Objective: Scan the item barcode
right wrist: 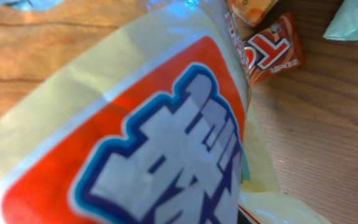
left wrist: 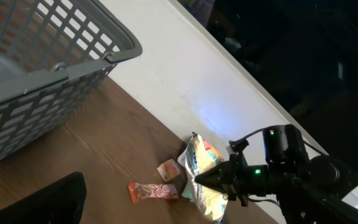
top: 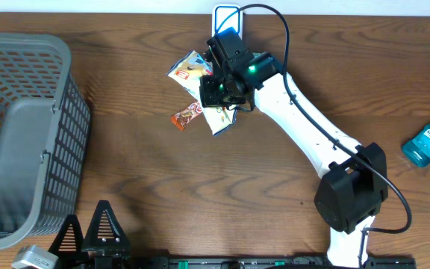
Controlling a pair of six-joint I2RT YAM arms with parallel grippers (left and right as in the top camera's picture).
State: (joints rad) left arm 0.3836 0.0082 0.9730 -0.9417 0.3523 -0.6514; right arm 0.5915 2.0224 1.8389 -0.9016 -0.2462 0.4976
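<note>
Right claw tight on snack bag

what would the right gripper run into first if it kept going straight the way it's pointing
The snack bag: the right gripper is closed on it, and the bag fills its wrist view. Behind the bag probably comes the wooden table, though depth there is unclear.

table: brown wood grain | basket: grey matt plastic (open lattice) | snack packet: glossy crinkled film
</note>
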